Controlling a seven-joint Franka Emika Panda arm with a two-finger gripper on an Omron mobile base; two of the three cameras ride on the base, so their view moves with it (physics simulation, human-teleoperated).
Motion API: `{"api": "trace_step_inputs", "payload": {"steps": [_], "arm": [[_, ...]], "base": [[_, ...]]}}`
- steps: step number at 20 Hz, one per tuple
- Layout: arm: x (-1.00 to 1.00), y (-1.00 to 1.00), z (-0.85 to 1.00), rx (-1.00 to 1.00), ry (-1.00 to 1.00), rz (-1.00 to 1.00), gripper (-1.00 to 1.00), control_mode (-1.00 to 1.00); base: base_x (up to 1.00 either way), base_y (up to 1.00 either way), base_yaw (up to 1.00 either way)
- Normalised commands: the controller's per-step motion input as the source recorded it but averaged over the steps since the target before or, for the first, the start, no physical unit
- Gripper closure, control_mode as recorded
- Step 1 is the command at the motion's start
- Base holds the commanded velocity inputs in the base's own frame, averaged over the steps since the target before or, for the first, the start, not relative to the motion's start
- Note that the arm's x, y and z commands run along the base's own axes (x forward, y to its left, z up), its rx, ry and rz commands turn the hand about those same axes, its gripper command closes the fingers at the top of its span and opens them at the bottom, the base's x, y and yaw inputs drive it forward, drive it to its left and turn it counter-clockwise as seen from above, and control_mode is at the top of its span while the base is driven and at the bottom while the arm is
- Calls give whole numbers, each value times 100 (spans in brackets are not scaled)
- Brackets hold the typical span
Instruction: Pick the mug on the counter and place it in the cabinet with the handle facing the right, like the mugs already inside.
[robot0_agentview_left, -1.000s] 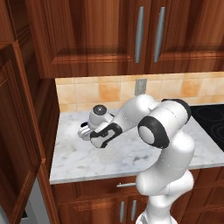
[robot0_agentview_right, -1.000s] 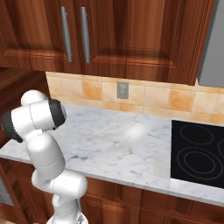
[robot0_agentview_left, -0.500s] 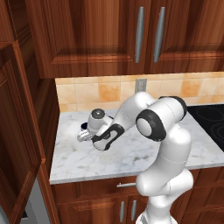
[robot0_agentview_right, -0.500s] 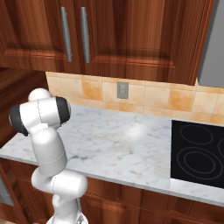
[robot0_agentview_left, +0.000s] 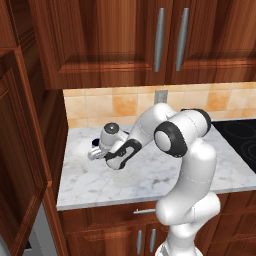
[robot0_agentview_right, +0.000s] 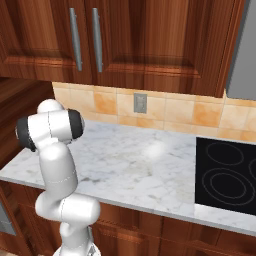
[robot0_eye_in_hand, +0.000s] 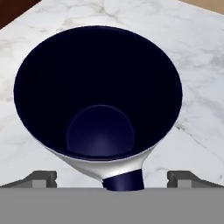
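Mug (robot0_eye_in_hand: 100, 100) sits right under my gripper (robot0_eye_in_hand: 111, 177) in the hand view, its dark navy inside open toward the camera and its grey outer wall showing as a thin pale band along the lower rim. The handle (robot0_eye_in_hand: 124, 180) pokes out as a short dark stub at the bottom of that view, between my two fingertips (robot0_eye_in_hand: 41, 178), which stand well apart on either side of it. My gripper is spread wide and grasps nothing; neither fingertip touches the mug.

From the left base view my arm reaches low to the left across the desk (robot0_agentview_left: 150, 175), and my gripper (robot0_agentview_left: 95, 151) hangs just over the marble at the back left part, near the tiled wall. The mug (robot0_agentview_left: 94, 144) shows there as a small dark shape at my gripper, largely hidden by the hand, so I cannot tell from this side how it stands on the desk.

The cabinet (robot0_agentview_left: 22, 150) rises at the far left of the left base view, its panelled door beside the end of the desk. In the right base view the desk (robot0_agentview_right: 150, 165) runs on to a black cooktop (robot0_agentview_right: 225, 177) at the right.
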Motion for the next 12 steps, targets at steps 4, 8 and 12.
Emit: {"api": "trace_step_inputs", "payload": {"steps": [4, 8, 12], "arm": [[0, 10, -21, 0, 9, 0, 100, -100], [0, 4, -17, 0, 9, 0, 100, -100], [0, 0, -14, 0, 9, 0, 100, -100]], "base": [[0, 0, 0], [0, 0, 0], [0, 0, 0]]}}
